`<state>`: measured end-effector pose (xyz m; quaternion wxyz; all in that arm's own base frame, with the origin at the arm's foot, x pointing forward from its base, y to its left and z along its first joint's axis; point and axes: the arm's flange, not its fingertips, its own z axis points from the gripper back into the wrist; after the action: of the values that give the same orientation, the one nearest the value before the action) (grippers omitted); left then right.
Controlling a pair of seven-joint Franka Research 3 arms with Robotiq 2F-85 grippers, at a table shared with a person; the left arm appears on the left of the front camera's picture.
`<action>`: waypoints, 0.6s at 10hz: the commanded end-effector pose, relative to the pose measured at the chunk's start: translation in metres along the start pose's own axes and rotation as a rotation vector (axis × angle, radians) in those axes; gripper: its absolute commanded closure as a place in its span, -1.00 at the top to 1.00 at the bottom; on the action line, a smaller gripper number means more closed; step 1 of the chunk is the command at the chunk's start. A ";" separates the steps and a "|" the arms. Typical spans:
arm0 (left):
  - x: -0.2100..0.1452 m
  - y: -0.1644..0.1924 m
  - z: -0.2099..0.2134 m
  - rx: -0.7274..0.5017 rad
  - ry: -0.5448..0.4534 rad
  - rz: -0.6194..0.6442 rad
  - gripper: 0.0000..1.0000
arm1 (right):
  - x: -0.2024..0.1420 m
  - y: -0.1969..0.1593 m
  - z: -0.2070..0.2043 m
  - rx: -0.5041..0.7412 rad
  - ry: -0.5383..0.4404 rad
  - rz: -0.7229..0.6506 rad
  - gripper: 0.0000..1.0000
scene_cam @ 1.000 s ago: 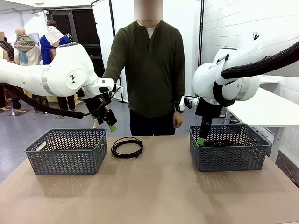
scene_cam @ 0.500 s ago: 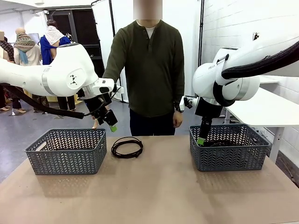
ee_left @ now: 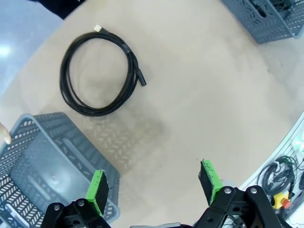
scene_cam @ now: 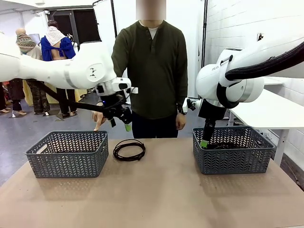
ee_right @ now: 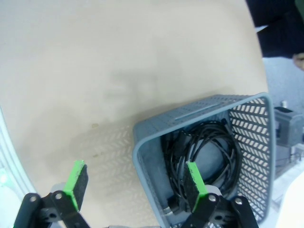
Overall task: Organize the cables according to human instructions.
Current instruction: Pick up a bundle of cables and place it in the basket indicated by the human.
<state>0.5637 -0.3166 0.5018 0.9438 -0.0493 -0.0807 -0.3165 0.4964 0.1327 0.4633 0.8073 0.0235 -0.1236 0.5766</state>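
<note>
One coiled black cable lies on the table between the two baskets, also clear in the left wrist view as a round coil with plug ends. My left gripper hangs open above and slightly behind that cable, its green pads spread with nothing between them. Black cables lie piled inside the right basket. My right gripper stands open over that basket's near-left corner. The human stands behind the table, one hand pointing down toward the left basket.
The left basket looks empty from the left wrist view, near wall. Bare brown tabletop stretches across the front and middle. Dressed mannequins stand far off at the back left. A white table stands at the right.
My left arm has swung right, carrying its open gripper from above the left basket's far corner to above the coiled cable. The right arm has not moved.
</note>
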 end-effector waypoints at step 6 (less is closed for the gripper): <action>0.065 -0.018 -0.083 0.038 0.070 0.044 1.00 | 0.000 -0.002 0.000 0.001 0.009 -0.001 1.00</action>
<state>0.6012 -0.3776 0.4286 0.9482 -0.0322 -0.0461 -0.3125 0.4964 0.1329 0.4632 0.8072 0.0235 -0.1236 0.5768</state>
